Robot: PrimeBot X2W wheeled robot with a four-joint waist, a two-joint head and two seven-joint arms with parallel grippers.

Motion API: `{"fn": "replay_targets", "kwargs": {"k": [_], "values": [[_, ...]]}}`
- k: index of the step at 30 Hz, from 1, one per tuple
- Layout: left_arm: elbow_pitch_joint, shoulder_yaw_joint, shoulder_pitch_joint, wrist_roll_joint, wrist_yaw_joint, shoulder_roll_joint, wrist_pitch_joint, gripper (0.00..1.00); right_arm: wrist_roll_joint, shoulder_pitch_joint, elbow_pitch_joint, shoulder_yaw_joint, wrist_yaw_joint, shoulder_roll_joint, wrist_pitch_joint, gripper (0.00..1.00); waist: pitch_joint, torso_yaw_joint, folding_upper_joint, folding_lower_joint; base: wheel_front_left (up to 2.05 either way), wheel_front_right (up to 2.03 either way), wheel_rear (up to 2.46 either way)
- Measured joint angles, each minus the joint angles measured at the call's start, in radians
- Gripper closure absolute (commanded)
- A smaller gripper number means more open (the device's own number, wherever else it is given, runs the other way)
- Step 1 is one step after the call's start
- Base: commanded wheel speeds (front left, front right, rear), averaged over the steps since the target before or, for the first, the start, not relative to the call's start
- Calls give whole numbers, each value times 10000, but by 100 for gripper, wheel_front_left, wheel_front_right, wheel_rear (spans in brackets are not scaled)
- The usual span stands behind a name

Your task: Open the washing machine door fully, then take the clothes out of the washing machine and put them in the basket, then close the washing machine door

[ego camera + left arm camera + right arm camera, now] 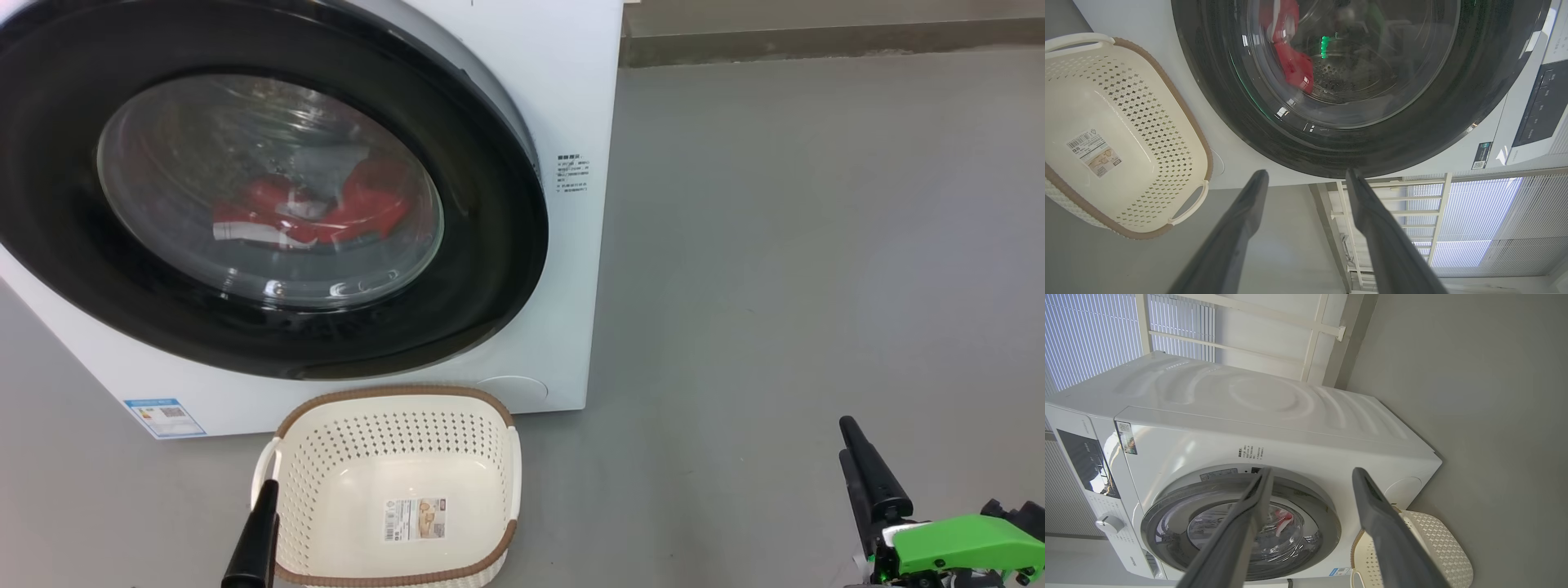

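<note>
Two pincers, left gripper and right gripper, spread wide, free. One washing machine door, shut over red clothes. One basket just before it.

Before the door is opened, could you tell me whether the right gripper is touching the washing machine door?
Apart. The head view shows the right gripper at the lower right, with bare grey floor between it and the washing machine door.

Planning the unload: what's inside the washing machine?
Through the closed washing machine door, red clothes with white trim lie in the drum. The black rim hides the drum's edges.
</note>
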State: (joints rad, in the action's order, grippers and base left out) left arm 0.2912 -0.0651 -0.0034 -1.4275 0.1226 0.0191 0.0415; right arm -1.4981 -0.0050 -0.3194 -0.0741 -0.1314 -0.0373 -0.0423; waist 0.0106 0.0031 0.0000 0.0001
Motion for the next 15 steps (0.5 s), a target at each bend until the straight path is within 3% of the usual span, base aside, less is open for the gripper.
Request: {"fn": "replay_targets", "kwargs": {"k": [6, 8, 15], "values": [[-163, -13, 0, 708, 0, 0, -102, 0, 556, 0, 8, 144, 0, -54, 148, 0, 40, 11, 0, 0, 0, 0, 0], [-403, 56, 53, 2378, -25, 4, -447, 0, 1845, 0, 136, 359, 0, -194, 441, 0, 136, 29, 0, 0, 0, 0, 0], [-581, 128, 68, 3423, -196, 13, -623, 0, 2811, -1, 167, 552, 0, -265, 660, 0, 182, 46, 0, 0, 0, 0, 0]]}}
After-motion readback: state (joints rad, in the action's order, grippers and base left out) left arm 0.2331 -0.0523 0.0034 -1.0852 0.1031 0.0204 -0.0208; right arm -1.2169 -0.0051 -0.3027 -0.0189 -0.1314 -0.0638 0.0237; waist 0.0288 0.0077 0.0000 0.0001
